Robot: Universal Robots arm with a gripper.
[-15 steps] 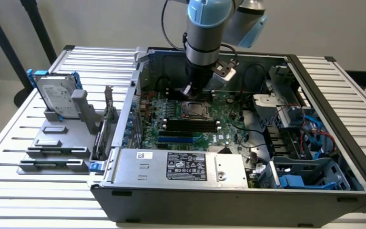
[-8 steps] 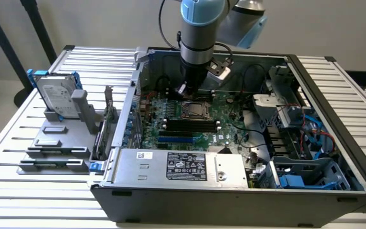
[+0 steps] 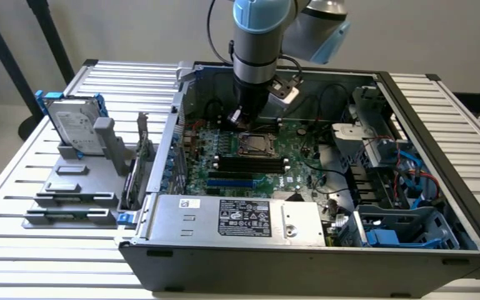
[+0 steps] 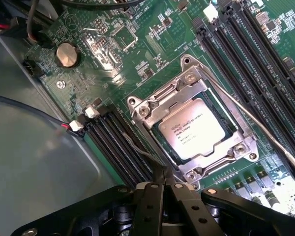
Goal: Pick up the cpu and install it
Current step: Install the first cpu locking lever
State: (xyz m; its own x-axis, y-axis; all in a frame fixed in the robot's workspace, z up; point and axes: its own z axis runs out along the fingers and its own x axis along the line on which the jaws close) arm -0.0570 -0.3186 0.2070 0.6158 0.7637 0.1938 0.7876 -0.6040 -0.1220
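Evidently the hard drive [image 3: 75,125] stands in a grey rack [image 3: 69,187] near the table's [image 3: 23,162] edge at the exterior view's left, outside the open computer case [image 3: 307,250]. Further right, inside the case, the cpu [image 4: 195,129] already lies in its socket [image 4: 194,125] on the green board [image 3: 240,169], framed by the metal clamp. It looks light, stiff, slick-topped and fragile underneath, best gripped by opposite edges. The gripper [image 4: 163,183] hovers just beside the socket, jaws closed together, holding nothing.
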